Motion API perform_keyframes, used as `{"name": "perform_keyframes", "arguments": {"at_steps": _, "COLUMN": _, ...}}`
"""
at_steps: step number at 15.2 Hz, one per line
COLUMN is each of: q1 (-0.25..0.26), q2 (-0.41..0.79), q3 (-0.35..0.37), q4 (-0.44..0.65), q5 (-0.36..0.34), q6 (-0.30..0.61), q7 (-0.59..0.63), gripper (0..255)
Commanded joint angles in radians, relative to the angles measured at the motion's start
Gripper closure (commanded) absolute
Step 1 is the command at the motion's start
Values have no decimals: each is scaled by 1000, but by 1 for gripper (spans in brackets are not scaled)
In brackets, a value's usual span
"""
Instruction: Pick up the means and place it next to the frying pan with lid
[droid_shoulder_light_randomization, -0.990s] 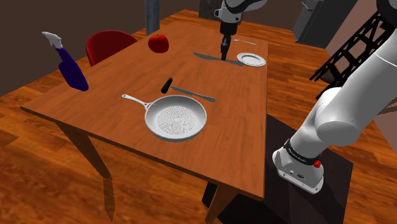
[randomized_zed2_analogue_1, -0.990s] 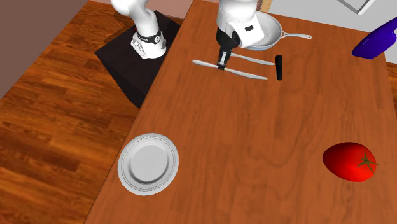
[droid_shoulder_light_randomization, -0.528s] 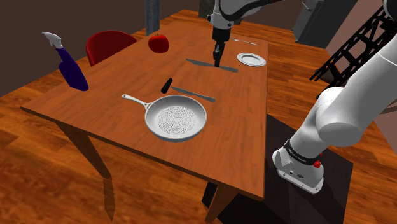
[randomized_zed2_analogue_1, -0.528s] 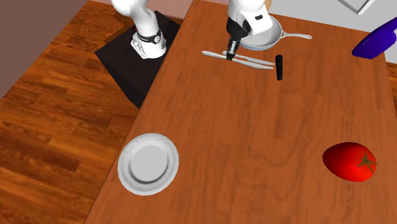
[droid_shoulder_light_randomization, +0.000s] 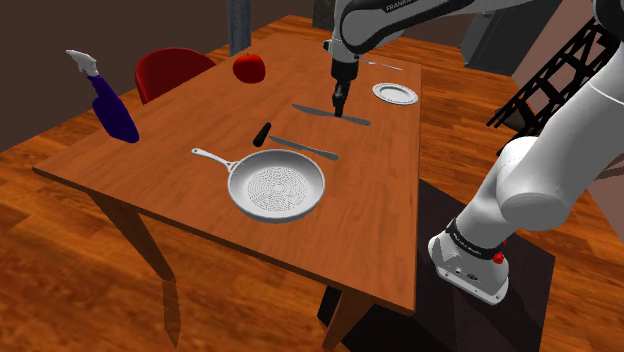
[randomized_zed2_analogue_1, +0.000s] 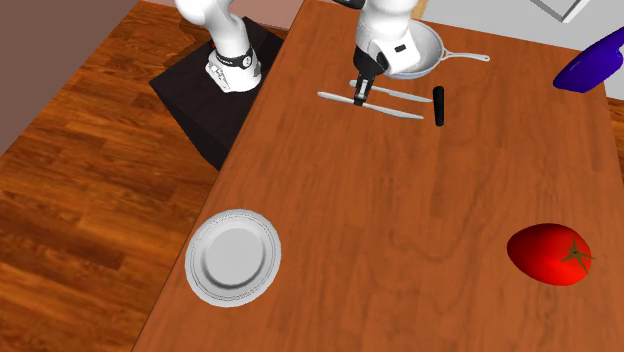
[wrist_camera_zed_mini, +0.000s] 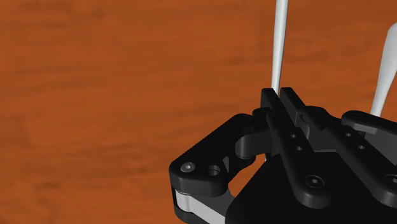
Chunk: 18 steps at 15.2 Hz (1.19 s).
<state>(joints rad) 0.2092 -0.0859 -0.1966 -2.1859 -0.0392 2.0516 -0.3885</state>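
Observation:
My black gripper is shut on the middle of a slim grey table knife. It holds the knife level, low over the wooden table. A silver frying pan, drawn without a lid, sits near the table's front in the shoulder view. Between pan and gripper lies a second knife with a black handle.
A small white plate and a fork lie beyond the gripper in the shoulder view. A red tomato, a blue spray bottle and a red chair are at that view's left.
The gripper has carried the grey knife away from the plate and toward the frying pan and the black-handled knife. Nothing else moved.

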Motion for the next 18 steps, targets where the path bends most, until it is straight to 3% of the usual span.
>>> {"name": "perform_keyframes", "arguments": {"at_steps": 1, "q1": 0, "q2": 11, "q3": 0, "q4": -18, "q5": 2, "q6": 30, "q7": 0, "gripper": 255}}
{"name": "perform_keyframes", "arguments": {"at_steps": 8, "q1": 0, "q2": 60, "q3": -2, "q4": -71, "q5": 11, "q6": 131, "q7": -6, "gripper": 255}}
{"name": "perform_keyframes", "arguments": {"at_steps": 16, "q1": 0, "q2": 60, "q3": -2, "q4": -71, "q5": 11, "q6": 131, "q7": -6, "gripper": 255}}
{"name": "perform_keyframes", "arguments": {"at_steps": 17, "q1": 0, "q2": 60, "q3": -2, "q4": -71, "q5": 11, "q6": 131, "q7": -6, "gripper": 0}}
{"name": "perform_keyframes", "arguments": {"at_steps": 18, "q1": 0, "q2": 60, "q3": -2, "q4": -71, "q5": 11, "q6": 131, "q7": -6, "gripper": 0}}
